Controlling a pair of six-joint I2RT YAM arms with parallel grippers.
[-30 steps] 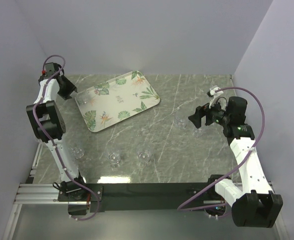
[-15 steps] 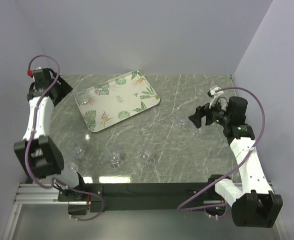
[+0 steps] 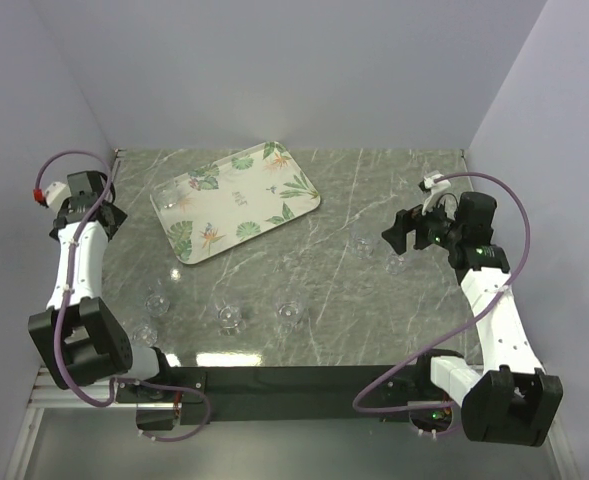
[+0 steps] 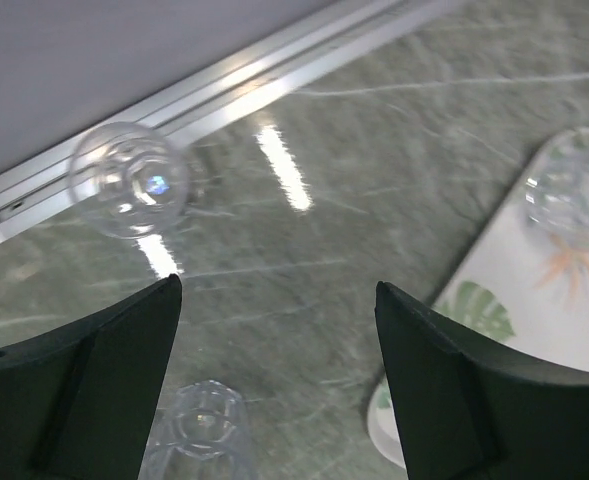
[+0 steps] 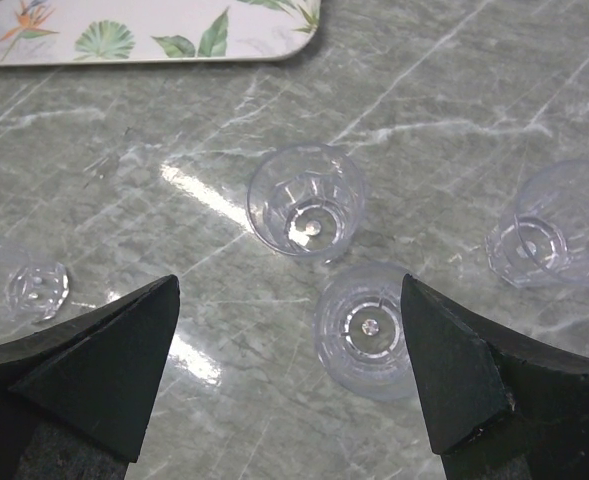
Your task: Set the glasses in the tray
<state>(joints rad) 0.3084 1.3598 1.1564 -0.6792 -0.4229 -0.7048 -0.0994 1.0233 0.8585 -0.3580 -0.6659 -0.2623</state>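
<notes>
- Overhead, the left claw (image 3: 107, 212) hangs just off the left edge of the tray (image 3: 274, 190). Only its wrist view settles the fingers (image 4: 104, 380): spread apart, nothing between them.
- That view also gives me the bright rail (image 4: 234, 85) along the table (image 4: 374, 160), with one glass (image 4: 129, 180) near it and another (image 4: 194, 425) low in the frame. At its right edge one glass (image 4: 574, 195) stands on the tray.
- My overhead count is one tray and seven glasses.
- One glass (image 3: 169, 203) sits in the tray near its left corner.
- Two (image 3: 155, 302) (image 3: 142, 333) stand on the table at near left.
- Two (image 3: 230, 318) (image 3: 290, 314) stand in the near middle.
- Two (image 3: 362, 244) (image 3: 396, 264) stand by the right claw (image 3: 392, 235), the first between that claw and the tray.
- The right wrist view shows that claw's fingers (image 5: 94, 360) wide apart and gripping nothing.
- Below and ahead of it three glasses (image 5: 306, 200) (image 5: 369, 330) (image 5: 549, 235) stand upright on the table, with a fourth (image 5: 29, 280) at the left edge.
- Overhead I find only two glasses there, so I cannot tell whether the arm hides one.
- A purple cable (image 3: 514, 210) loops over the right arm.
</notes>
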